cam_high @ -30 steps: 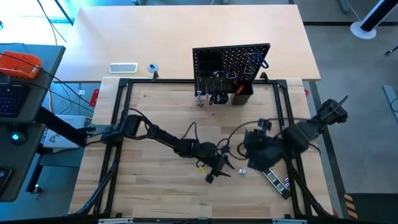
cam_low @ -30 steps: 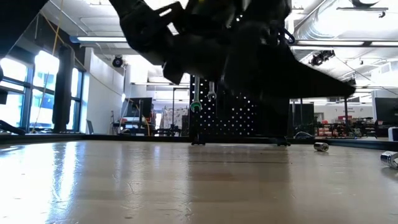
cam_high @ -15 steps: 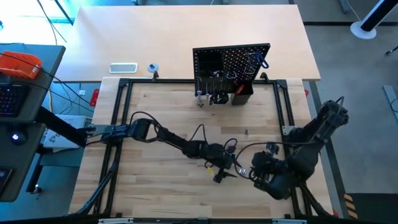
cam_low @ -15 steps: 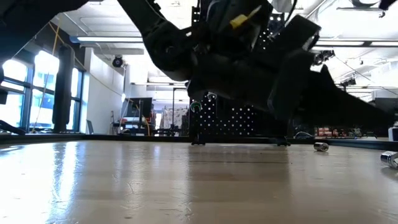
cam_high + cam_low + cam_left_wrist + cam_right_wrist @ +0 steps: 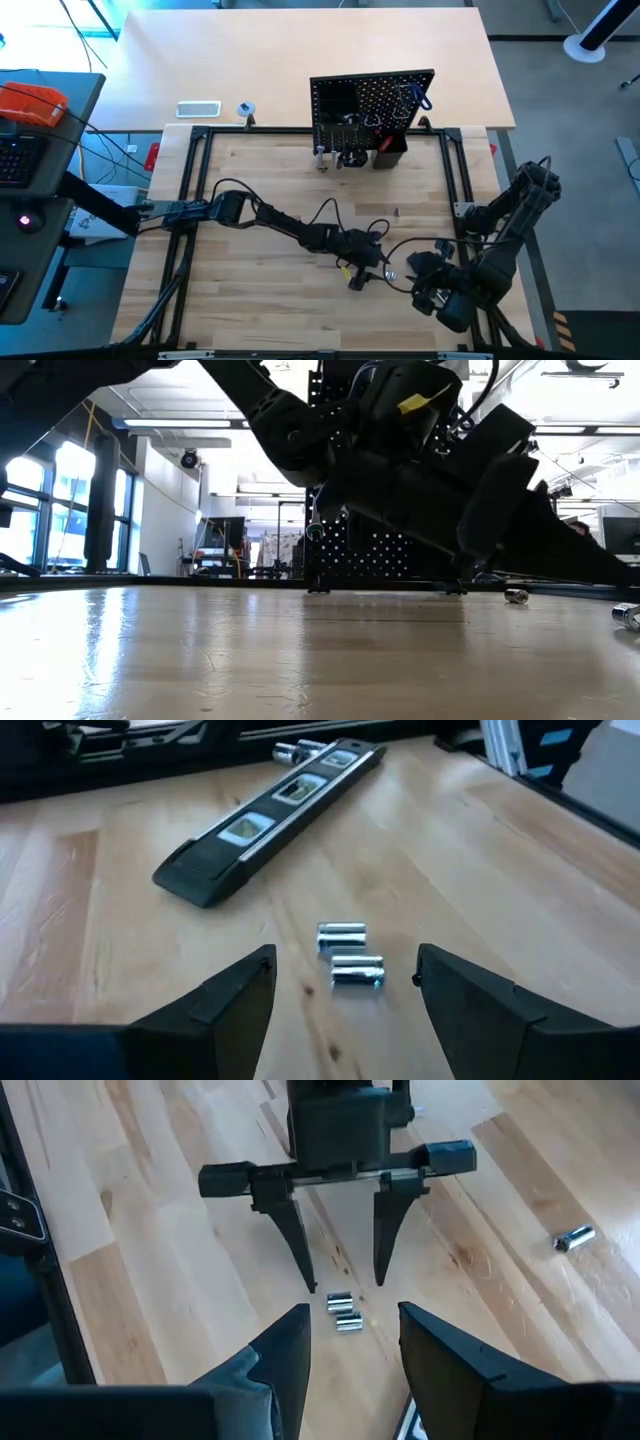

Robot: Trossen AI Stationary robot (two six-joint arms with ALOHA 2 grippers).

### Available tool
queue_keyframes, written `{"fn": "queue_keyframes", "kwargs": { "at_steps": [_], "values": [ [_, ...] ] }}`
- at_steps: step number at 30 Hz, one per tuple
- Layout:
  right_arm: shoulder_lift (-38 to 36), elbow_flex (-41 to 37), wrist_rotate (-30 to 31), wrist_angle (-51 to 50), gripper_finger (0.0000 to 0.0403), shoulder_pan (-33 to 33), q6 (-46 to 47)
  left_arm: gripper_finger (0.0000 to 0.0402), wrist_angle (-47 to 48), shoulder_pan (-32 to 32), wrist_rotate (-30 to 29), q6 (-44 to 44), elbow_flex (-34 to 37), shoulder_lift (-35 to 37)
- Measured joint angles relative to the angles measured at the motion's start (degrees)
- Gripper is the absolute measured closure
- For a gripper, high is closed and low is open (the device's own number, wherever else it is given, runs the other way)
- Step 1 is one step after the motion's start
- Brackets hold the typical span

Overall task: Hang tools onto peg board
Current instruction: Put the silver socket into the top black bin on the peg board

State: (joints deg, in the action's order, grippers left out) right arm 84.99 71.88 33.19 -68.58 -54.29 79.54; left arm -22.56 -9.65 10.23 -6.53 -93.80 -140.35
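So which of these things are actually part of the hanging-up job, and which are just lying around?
Part of the job:
- peg board
- black striped bar
- left gripper, open
- right gripper

Just lying about:
- white flat rectangle
- small tape roll
- five silver sockets

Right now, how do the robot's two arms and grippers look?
Both arms are dark, jointed, with loose black cables. The left gripper has two tapered black fingers under a crossbar and a yellow tag. The right gripper has wide dark fingers.

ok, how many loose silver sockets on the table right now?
5 sockets clearly: that one and a second side by side under the open left gripper, a third lying apart, two more by the far end of the level. Others may hide behind the arms.
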Motion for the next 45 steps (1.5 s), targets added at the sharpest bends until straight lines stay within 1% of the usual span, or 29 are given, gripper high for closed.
{"fn": "queue_keyframes", "kwargs": {
  "at_steps": [3, 10, 18, 22, 27, 30, 39, 45],
  "values": [
    [0.5, 0.0, -0.1, 0.1, 0.0256, -1.0, 1.7, 0.0165, -0.3, 0.0, 1.4, 0.5, 0.0, 0.0],
    [2.4, 0.0, -0.8, 0.9, 0.0256, -1.8, 4.0, 0.0165, -1.4, -0.2, 1.6, 0.5, 0.0, -0.5],
    [5.3, -0.1, -1.3, 2.4, 0.0256, -1.8, 4.5, 0.0165, -3.1, -0.5, 1.1, 0.4, 0.0, -0.7],
    [6.5, 0.0, -3.3, 2.5, 0.0256, -1.7, 5.5, 0.0165, -1.1, -0.6, 1.2, 0.4, 0.0, -0.7],
    [10.9, 0.0, -9.1, 1.7, 0.0256, -1.6, 5.2, 0.0165, 2.0, -0.1, 1.2, 0.3, 0.0, -0.7],
    [14.7, -0.1, -10.8, 1.0, 0.0256, -1.6, 4.7, 0.0165, 3.0, 0.0, 1.2, 0.3, 0.0, -0.7],
    [23.1, -0.1, -10.4, 1.0, 0.0256, 0.5, 4.0, 0.0165, 2.6, -0.2, 1.0, 0.4, 0.0, -0.7],
    [26.3, -0.1, -9.2, 1.6, 0.0256, 2.0, 2.9, 0.0165, 2.7, -0.2, 1.0, 0.5, 0.0, -0.7]
  ]
}}
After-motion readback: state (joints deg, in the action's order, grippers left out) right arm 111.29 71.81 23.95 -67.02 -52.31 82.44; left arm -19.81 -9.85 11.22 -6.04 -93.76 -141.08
